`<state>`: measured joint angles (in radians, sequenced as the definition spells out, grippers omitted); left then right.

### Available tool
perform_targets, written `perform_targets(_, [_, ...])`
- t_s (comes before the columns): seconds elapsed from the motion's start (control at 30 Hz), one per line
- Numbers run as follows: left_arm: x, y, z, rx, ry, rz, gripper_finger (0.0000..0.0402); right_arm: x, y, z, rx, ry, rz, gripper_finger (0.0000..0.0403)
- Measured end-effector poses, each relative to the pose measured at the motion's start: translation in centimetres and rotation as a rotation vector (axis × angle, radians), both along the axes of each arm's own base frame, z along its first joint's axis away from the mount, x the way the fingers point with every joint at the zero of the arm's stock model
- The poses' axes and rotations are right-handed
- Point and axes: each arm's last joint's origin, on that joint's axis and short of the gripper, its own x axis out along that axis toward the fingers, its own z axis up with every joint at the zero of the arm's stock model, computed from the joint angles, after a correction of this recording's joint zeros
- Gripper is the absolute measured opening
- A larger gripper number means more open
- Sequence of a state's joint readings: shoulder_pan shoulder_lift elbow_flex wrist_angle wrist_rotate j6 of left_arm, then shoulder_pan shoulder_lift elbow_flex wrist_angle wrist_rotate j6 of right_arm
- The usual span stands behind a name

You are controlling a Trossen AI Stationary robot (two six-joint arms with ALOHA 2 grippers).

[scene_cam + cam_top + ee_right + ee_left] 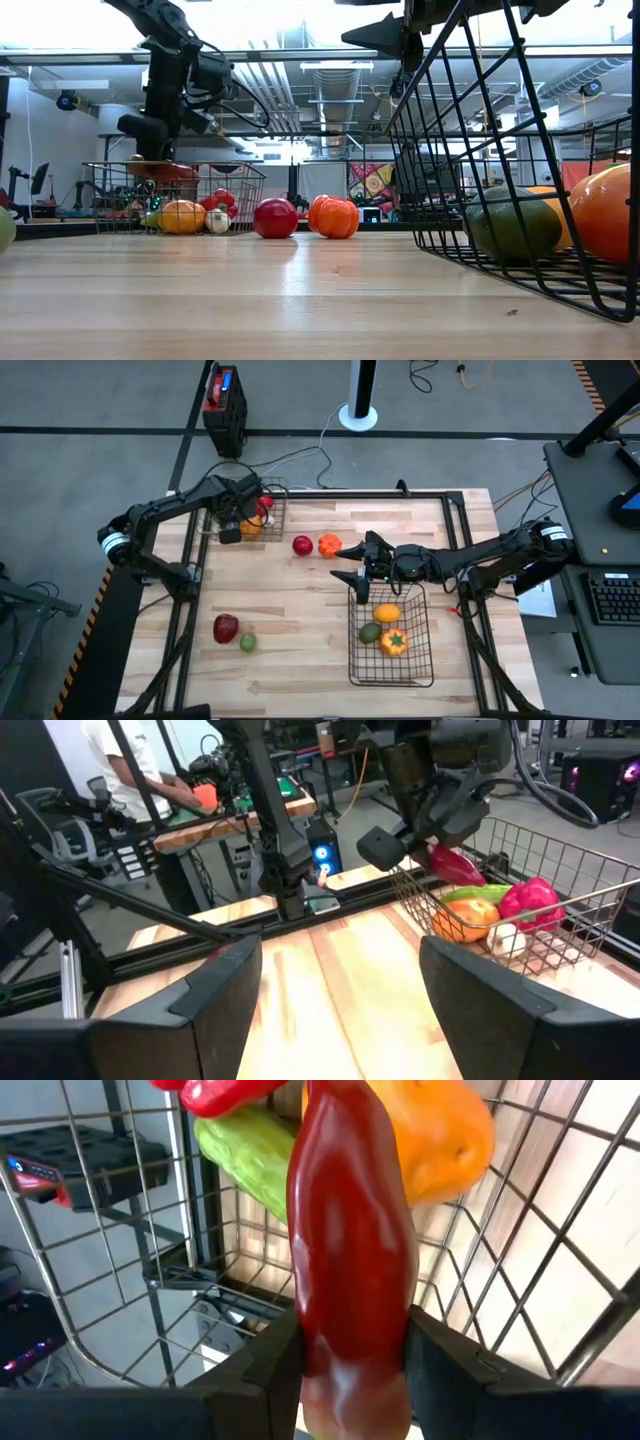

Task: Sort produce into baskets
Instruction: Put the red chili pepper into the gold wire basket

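Glossy red pepper (350, 1250), long and tapered, clenched in left end effector (345, 1365).

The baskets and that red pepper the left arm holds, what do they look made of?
Baskets: thin metal wire; the one nearer the right arm looks dark-coated, the other bare and silvery, going by its shine. Red pepper, clamped in the left pincer: probably moulded plastic, smooth and glossy, with sharp light reflections.

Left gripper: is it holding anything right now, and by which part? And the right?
The left gripper pinches a long red pepper near one end, over the small basket. The right gripper is open and empty.
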<state>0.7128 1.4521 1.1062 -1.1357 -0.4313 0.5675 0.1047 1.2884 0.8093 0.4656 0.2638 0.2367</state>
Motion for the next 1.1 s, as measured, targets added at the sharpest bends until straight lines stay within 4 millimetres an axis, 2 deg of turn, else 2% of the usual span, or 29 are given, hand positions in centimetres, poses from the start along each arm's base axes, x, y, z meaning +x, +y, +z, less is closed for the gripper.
perform_targets(0.7, [-0.92, 0.64, -0.75, -0.008, 0.003, 0.051, 0.0131, 0.00, 0.00, -0.04, 0.012, 0.002, -0.001, 0.0269])
perform_targets(1.1, [-0.86, 0.69, -0.74, 0.004, -0.010, 0.071, 0.0180, 0.00, 0.00, -0.04, 0.017, 0.002, -0.001, 0.0269])
